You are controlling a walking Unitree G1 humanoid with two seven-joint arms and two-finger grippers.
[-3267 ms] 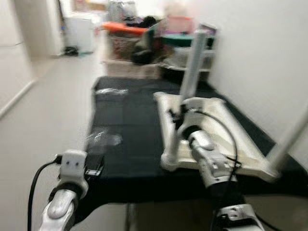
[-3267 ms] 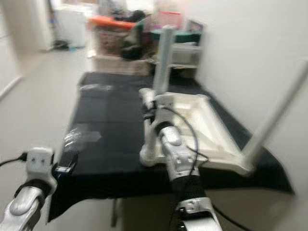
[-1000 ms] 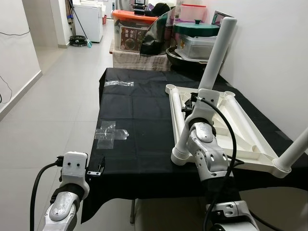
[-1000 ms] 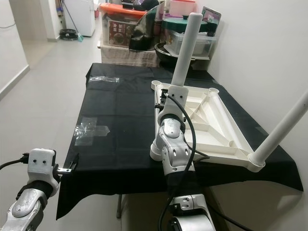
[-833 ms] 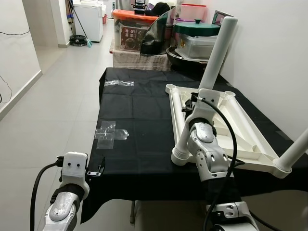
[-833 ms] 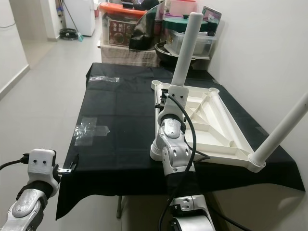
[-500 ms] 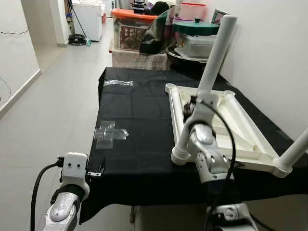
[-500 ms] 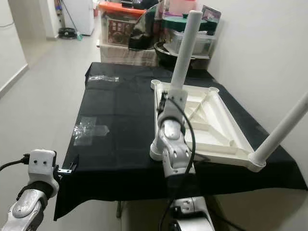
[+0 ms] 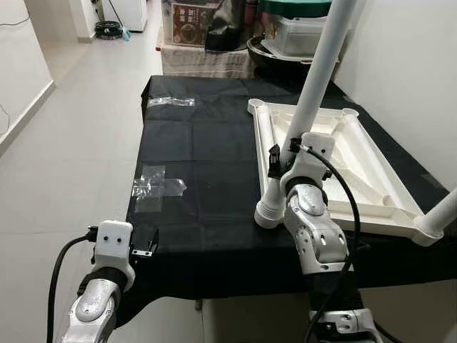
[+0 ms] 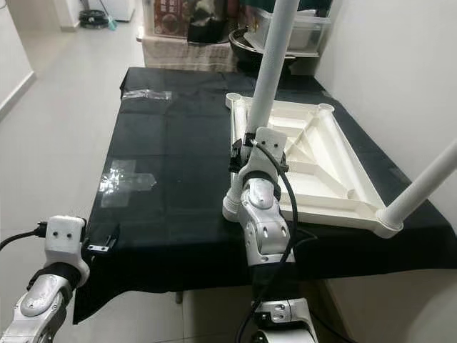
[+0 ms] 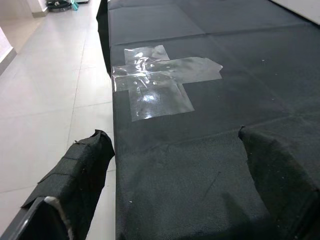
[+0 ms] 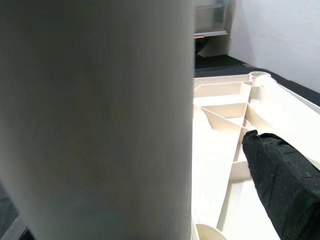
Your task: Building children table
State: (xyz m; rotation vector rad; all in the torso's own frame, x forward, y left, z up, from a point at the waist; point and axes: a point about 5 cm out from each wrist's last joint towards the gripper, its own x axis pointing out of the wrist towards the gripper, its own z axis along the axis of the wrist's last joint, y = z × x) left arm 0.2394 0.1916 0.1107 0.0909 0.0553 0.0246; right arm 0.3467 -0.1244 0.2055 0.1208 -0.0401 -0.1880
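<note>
Your right gripper is open around the white table leg, seemingly seated in the near-left corner socket of the upturned tabletop. Left gripper hangs open and empty, well left of that tabletop, by the clear tape.

Showing two silver, rounded arms. Wearing a white, boxy wrist block with small dark screw holes on the left arm, a black cable looping out of it. Trailing another black cable along the right arm. Ending in black, fabric-textured fingers.
</note>
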